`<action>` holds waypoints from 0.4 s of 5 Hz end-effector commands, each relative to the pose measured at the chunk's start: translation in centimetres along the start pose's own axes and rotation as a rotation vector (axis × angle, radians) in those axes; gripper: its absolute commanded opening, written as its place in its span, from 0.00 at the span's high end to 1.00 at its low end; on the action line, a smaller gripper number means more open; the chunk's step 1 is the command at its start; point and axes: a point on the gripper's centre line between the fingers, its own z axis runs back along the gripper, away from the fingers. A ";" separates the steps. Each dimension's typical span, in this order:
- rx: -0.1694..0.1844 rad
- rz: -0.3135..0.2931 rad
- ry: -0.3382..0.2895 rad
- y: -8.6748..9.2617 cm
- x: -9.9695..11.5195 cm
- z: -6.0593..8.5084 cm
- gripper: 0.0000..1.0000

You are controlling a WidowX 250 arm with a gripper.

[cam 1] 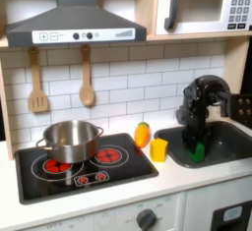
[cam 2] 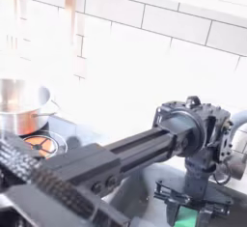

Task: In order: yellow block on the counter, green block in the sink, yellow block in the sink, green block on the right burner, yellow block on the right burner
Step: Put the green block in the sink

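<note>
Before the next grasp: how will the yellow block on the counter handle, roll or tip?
The yellow block looks like a flat-faced cube resting square on the counter, so it probably slides rather than rolls. It is small and looks rigid, likely light. Its smooth faces may slip in a loose pinch.

Toy kitchen: cooktop (cam 1: 87, 166), range hood (cam 1: 74, 17), microwave (cam 1: 202, 7), sink (cam 1: 231, 140).
</note>
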 end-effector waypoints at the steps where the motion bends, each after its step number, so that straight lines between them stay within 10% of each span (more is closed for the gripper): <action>1: 0.001 -0.009 -0.002 -0.3 -0.1 0.0 1.00; 2: -0.002 0.000 -0.014 -0.4 0.2 0.4 1.00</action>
